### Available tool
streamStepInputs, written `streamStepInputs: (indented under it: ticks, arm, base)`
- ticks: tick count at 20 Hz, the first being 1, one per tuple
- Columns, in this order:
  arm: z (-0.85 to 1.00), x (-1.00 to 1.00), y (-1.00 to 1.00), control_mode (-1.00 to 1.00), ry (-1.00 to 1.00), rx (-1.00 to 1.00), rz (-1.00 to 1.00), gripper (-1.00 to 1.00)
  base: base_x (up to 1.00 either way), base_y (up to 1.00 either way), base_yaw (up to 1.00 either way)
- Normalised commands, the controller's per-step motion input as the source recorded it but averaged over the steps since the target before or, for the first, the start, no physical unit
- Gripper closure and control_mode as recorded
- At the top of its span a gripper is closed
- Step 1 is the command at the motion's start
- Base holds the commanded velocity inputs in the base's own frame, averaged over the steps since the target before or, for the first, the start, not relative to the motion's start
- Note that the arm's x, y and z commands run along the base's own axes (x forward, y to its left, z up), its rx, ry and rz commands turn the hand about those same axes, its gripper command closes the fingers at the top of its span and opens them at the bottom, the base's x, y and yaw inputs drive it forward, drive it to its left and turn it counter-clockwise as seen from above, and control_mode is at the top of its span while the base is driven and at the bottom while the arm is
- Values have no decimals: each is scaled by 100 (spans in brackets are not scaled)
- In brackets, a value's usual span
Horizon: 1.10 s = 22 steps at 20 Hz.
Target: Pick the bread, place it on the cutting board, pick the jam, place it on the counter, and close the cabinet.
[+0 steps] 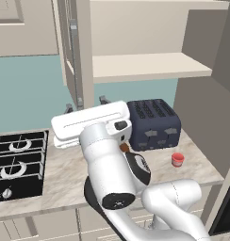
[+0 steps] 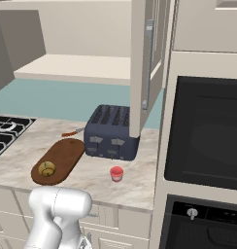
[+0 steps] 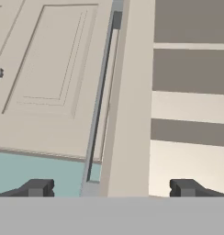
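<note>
The bread (image 2: 47, 168), a small golden roll, lies on the near end of the dark wooden cutting board (image 2: 62, 155). The red jam (image 2: 116, 173) jar stands on the beige counter (image 2: 137, 182) in front of the toaster; in the left base view the jam (image 1: 177, 159) sits right of the arm. The cabinet (image 1: 150, 66) stands open, both doors swung out. My gripper (image 1: 85, 104) is open and empty, raised at the bottom edge of the left door (image 1: 75, 52). In the hand view the gripper (image 3: 111, 187) straddles that door's edge (image 3: 130, 92), beside its silver handle (image 3: 101, 92).
A dark blue toaster (image 1: 153, 123) stands at the back of the counter under the cabinet. The black gas stove (image 1: 18, 160) lies to the left. A knife (image 2: 72, 132) rests behind the board. The right cabinet door (image 2: 142, 63) juts out over the toaster, with a built-in oven (image 2: 208, 131) beyond.
</note>
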Motion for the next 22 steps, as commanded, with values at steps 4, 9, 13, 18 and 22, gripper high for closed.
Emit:
streamStepInputs:
  ticks: [4, 9, 13, 18, 22]
  arm:
    - [0, 13, 0, -100, -5, 0, 0, -100]
    - [0, 11, 0, -100, -5, 0, 0, -100]
    - [0, 4, -10, -100, -4, 0, -1, -100]
    - [0, 0, -25, -100, -4, 1, -3, -100]
    - [0, 0, -40, -100, -3, 3, -6, -100]
  base:
    - [0, 0, 0]
    - [0, 0, 0]
    - [0, 0, 0]
    - [0, 0, 0]
    - [0, 0, 0]
